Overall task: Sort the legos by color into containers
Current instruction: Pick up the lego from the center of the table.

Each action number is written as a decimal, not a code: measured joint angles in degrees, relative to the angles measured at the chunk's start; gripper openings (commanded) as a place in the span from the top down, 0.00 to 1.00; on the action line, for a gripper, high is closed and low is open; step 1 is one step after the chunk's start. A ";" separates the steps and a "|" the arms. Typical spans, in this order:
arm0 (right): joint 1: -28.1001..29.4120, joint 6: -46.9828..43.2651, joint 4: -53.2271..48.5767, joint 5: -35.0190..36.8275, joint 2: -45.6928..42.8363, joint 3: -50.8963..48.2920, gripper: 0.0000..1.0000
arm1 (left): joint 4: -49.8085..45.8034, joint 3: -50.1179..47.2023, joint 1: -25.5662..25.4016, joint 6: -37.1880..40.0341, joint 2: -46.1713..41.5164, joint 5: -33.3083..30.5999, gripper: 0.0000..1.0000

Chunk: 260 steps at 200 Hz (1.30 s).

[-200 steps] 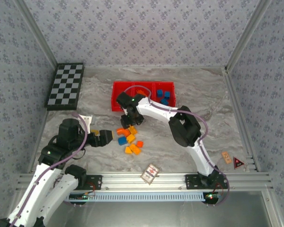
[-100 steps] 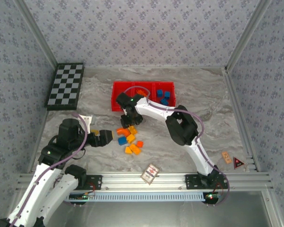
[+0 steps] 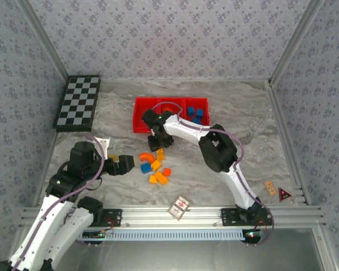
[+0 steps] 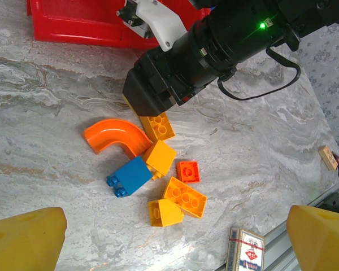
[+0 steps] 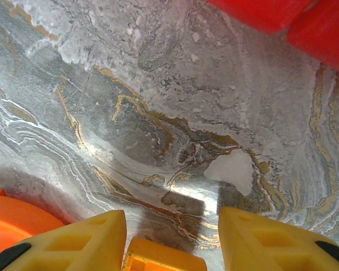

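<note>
Several loose legos lie on the marble between the arms: a red-orange curved piece (image 4: 116,135), a blue brick (image 4: 130,176), yellow-orange bricks (image 4: 185,196) and a small red-orange one (image 4: 187,171). My right gripper (image 3: 156,145) stands open over the pile's far end, its fingers (image 5: 73,243) down on either side of a yellow-orange brick (image 5: 164,259), with a narrow gap on the right. The curved piece (image 5: 11,220) lies just left of it. My left gripper (image 3: 130,164) hangs open, left of the pile. The red tray (image 3: 140,113) lies beyond, blue legos (image 3: 195,114) in its right compartment.
A checkerboard (image 3: 79,103) lies at the back left. A small patterned card deck (image 3: 179,207) sits near the front rail, and two small tags (image 3: 277,191) at the front right. The right arm's forearm (image 3: 186,131) reaches across from the right toward the tray's front.
The right gripper has shifted slightly right and toward the tray side of the pile, uncovering the curved red-orange piece. The left arm has not moved.
</note>
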 measured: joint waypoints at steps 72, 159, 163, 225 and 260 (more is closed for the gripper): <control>0.39 0.87 -0.13 0.66 0.00 -1.11 0.53 | 0.00 0.00 0.00 -0.02 0.00 0.00 0.00; 0.39 3.28 0.63 1.77 -0.68 -2.21 0.60 | 0.00 0.00 0.00 0.00 0.00 0.00 0.00; 0.39 3.30 0.63 1.77 -0.70 -2.21 0.60 | 0.00 0.00 0.00 0.00 0.00 0.00 0.00; 0.39 6.91 -0.39 3.54 -4.50 -5.01 0.45 | 0.00 0.00 0.00 0.00 -0.02 0.00 0.00; 0.39 11.58 1.22 3.91 -7.72 -9.51 0.46 | 0.00 0.00 0.00 0.00 -0.07 0.00 0.00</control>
